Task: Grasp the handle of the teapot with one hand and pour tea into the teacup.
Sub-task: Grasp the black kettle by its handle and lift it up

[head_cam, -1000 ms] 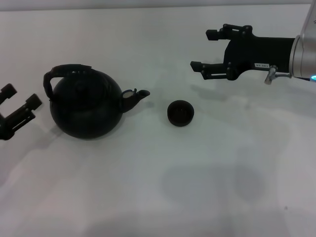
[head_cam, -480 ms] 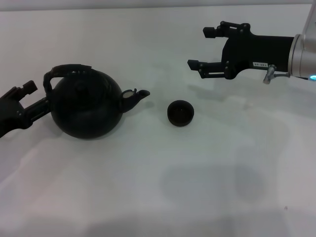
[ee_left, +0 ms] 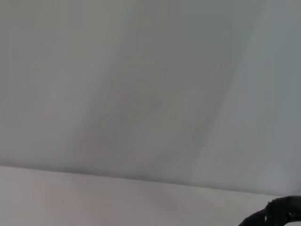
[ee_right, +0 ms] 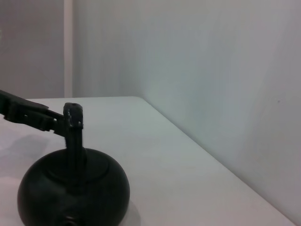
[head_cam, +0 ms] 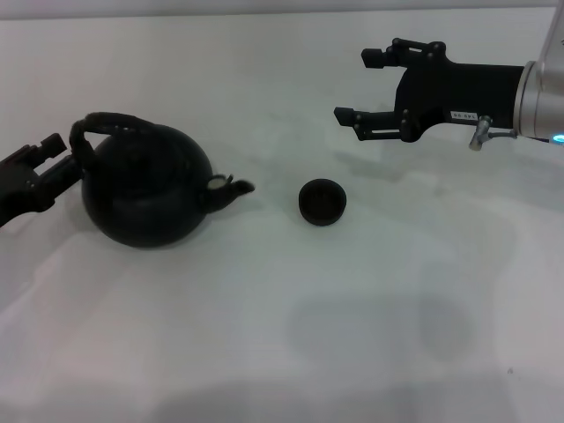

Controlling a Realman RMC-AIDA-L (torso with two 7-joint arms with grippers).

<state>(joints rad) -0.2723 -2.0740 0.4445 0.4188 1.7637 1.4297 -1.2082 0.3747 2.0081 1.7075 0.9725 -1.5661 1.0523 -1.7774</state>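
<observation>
The black round-bellied teapot (head_cam: 145,189) stands at the left of the white table, its short spout (head_cam: 236,187) pointing right toward the teacup. Its arched ribbed handle (head_cam: 106,122) spans the crown. My left gripper (head_cam: 55,159) is at the handle's left end, touching or nearly touching it. A black bit of the handle (ee_left: 282,212) shows in the left wrist view. The small dark teacup (head_cam: 322,202) sits right of the spout, apart from it. My right gripper (head_cam: 357,86) hovers open and empty behind and to the right of the cup. The right wrist view shows the teapot (ee_right: 70,188), its handle (ee_right: 74,136) and the left gripper (ee_right: 59,121) at it.
The white table (head_cam: 291,335) runs across the whole head view, with a pale wall behind it. The table's far edge (ee_right: 188,136) shows in the right wrist view. Nothing else stands on it.
My left gripper has moved right to the handle's left end. The teapot has shifted slightly left and turned, its spout lower. The right gripper has hardly moved.
</observation>
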